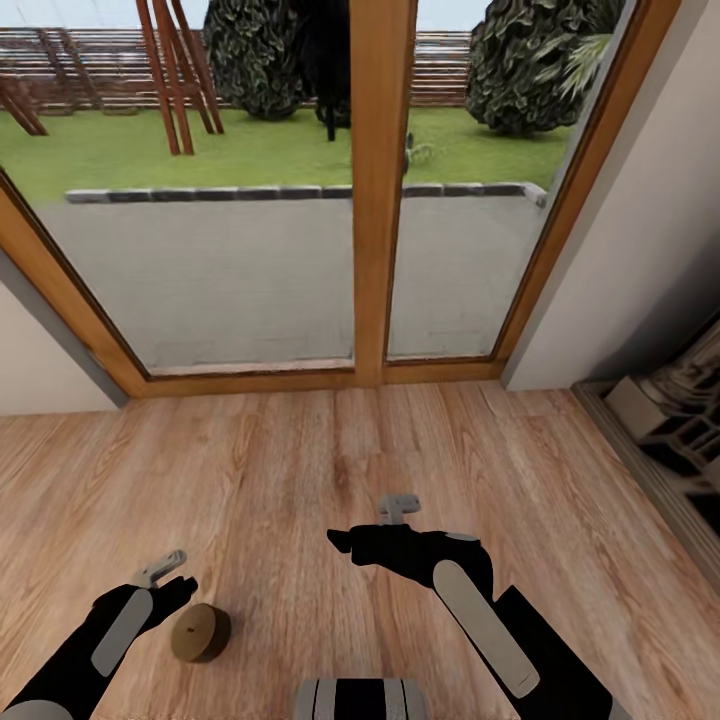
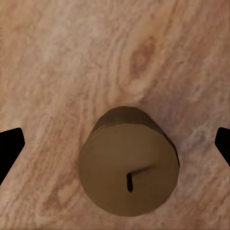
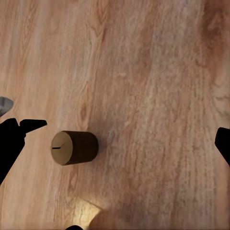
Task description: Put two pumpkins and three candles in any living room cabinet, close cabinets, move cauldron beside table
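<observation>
Standing upright on the wooden plank floor [image 1: 300,470], the squat brown candle [image 1: 200,632] wouldn't roll away (though it's round) if nudged. The left gripper [image 1: 176,578] hangs over it, fingers apart.

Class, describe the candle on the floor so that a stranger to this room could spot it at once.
Start at the big wood-framed glass door onto the garden, then come back across the wooden floor toward the robot. The candle stands just beside the left claw: a squat brown cylinder with a tiny dark wick.
</observation>
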### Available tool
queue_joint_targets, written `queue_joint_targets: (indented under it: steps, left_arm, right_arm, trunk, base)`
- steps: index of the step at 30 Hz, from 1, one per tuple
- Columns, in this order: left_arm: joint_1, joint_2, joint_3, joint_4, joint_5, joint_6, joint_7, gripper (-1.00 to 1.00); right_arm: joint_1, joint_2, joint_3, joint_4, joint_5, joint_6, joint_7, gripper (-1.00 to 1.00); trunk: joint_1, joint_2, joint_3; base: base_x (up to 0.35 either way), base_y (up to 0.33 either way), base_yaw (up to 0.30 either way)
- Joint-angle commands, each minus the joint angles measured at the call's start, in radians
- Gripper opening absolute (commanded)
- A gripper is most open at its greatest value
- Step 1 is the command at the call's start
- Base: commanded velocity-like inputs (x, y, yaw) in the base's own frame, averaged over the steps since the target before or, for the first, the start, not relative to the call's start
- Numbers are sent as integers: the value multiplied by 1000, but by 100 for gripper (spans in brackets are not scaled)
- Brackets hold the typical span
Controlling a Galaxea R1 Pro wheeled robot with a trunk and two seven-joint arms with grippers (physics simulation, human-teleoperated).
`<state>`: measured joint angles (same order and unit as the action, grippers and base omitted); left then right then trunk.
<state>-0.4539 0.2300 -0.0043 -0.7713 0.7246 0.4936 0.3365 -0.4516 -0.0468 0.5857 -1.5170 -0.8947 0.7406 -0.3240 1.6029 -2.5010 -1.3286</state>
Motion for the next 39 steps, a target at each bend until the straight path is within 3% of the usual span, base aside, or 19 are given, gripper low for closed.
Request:
queue_joint_targets:
  steps: [1, 23, 30, 39]
  left_arm:
    - [0, 0, 0, -2, 10, 3, 8, 100]
    - [0, -6, -6, -9, 8, 3, -8, 100]
    - [0, -23, -95, -14, 7, 2, -8, 100]
    - [0, -25, -113, -14, 7, -4, -8, 100]
  right_arm:
    - [-1, -1, 2, -1, -10, 0, -10, 100]
    - [-1, -1, 2, 1, -10, -1, -11, 100]
    - [-1, -1, 2, 1, -10, -1, -11, 100]
    - [-1, -1, 2, 1, -10, -3, -12, 100]
  trunk:
    - [0, -1, -5]
    - [10, -6, -90]
    - [10, -6, -90]
    - [12, -7, -105]
  base:
    - [0, 0, 0]
    - [0, 0, 0]
    - [0, 0, 0]
    - [0, 0, 0]
